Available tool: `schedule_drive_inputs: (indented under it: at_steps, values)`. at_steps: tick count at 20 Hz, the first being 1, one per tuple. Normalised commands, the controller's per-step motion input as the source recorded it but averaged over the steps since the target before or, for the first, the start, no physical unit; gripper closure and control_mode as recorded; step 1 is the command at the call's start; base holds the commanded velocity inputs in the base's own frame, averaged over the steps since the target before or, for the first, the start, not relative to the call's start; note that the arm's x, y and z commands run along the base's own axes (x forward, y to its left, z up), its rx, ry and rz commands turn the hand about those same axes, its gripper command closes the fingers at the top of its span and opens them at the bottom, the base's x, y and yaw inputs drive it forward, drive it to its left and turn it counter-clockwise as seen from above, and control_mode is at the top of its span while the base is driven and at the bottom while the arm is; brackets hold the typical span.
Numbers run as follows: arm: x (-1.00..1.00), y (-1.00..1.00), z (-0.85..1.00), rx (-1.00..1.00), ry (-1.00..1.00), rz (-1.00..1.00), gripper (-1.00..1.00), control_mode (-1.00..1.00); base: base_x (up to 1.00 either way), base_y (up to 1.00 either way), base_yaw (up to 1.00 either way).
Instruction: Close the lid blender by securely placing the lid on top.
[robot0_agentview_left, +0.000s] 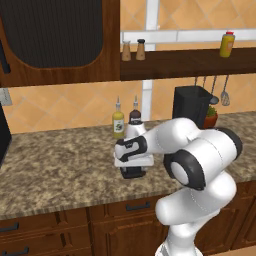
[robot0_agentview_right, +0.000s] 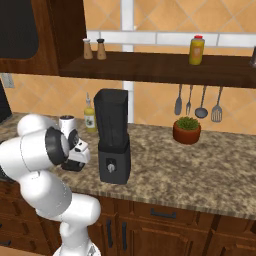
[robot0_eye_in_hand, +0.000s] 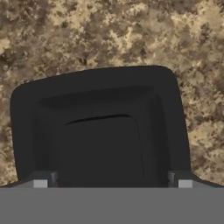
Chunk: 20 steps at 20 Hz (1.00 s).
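My end effector (robot0_eye_in_hand: 112, 181) points straight down at the desk (robot0_eye_in_hand: 87, 35), and its two fingertips (robot0_eye_in_hand: 40, 180) stand wide apart, one at each side of the lid (robot0_eye_in_hand: 98, 127). The lid is one black square piece with rounded corners, and it lies flat on the desk directly under my end effector. The tips are at its two outer edges; I cannot tell if they touch it. Nothing is held.

The hand view gives me the lid from close and the speckled desk around it. In the left base view I see my end effector (robot0_agentview_left: 132, 172) low over the desk (robot0_agentview_left: 60, 165), in front of two bottles: one yellow-green (robot0_agentview_left: 118, 121) and one dark (robot0_agentview_left: 135, 114). The lid itself is hard to separate from my dark fingers there. In the right base view my own arm covers most of the hand, so the lid is not clear.

The blender (robot0_agentview_right: 113, 142) is one. The right base view shows all of it: the boxy base with a round silver knob and the tall dark jar, open at the top. It stands on the desk (robot0_agentview_right: 200, 170) just to the right of my hand. The left base view shows only the jar (robot0_agentview_left: 190, 106) above my arm.

The right base view also shows one potted plant (robot0_agentview_right: 187, 130), four hanging utensils (robot0_agentview_right: 198, 102), and on the shelf (robot0_agentview_right: 150, 65) two shakers (robot0_agentview_right: 94, 49) and one yellow bottle (robot0_agentview_right: 197, 50)
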Motion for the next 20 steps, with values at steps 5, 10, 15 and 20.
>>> schedule_drive_inputs:
  at_steps: [5, 10, 15, 20]
  values:
    - [0.01, 0.07, -0.32, 0.0, 0.0, 0.0, 1.0, -1.0, 0.0, 0.0, 0.0]
    - [0.0, 0.0, -0.27, 0.0, 0.0, 0.0, 1.0, -1.0, 0.0, 0.0, 0.0]
    - [0.01, 0.0, 0.0, 0.0, 0.0, 0.0, 1.0, -1.0, 0.0, 0.0, 0.0]
    - [0.0, 0.0, 0.03, 0.0, 0.0, 0.0, 1.0, -1.0, 0.0, 0.0, 0.0]
